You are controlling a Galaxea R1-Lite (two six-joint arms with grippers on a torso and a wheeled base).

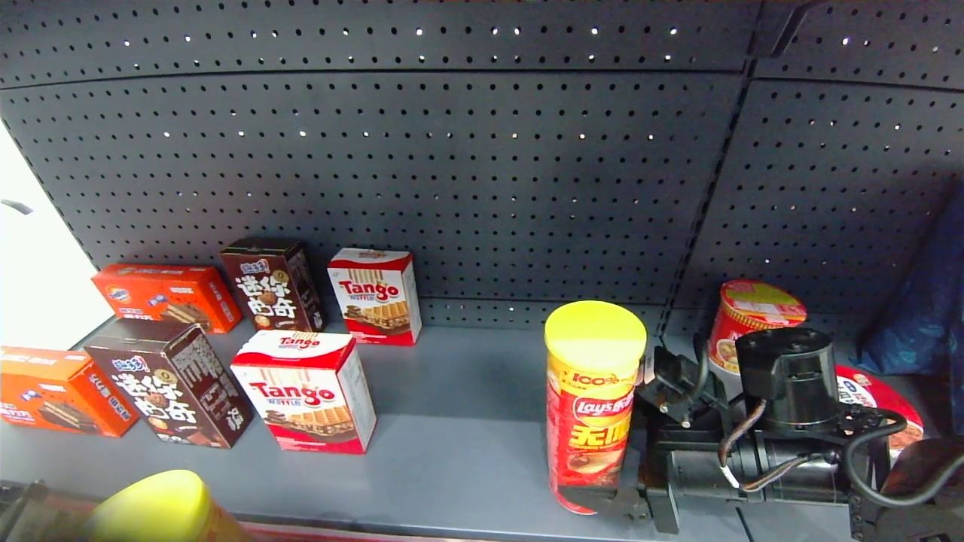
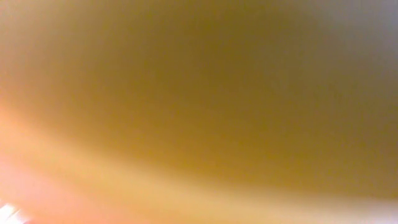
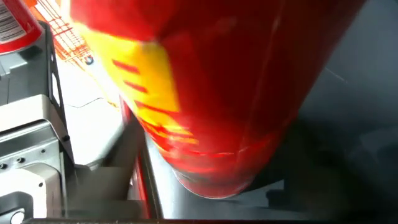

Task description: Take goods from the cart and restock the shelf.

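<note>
A red chips can with a yellow lid (image 1: pixel 593 399) stands upright on the grey shelf (image 1: pixel 467 421), right of its middle. My right gripper (image 1: pixel 595 493) is open around the can's base from the right. One dark finger (image 1: pixel 584 500) shows in front of it. In the right wrist view the same can (image 3: pixel 217 93) looms very close. A second yellow-lidded chips can (image 1: pixel 162 512) hangs in front of the shelf's front edge at the lower left. My left gripper (image 1: pixel 30 506) is shut on it, and its yellow-orange surface (image 2: pixel 199 112) blurs the left wrist view.
Orange, brown and red-and-white snack boxes (image 1: pixel 305 391) stand in two rows on the shelf's left half. Red noodle cups (image 1: pixel 753 316) sit at the right behind my arm. Bare shelf lies between the boxes and the standing can. A perforated back panel (image 1: pixel 482 173) closes the rear.
</note>
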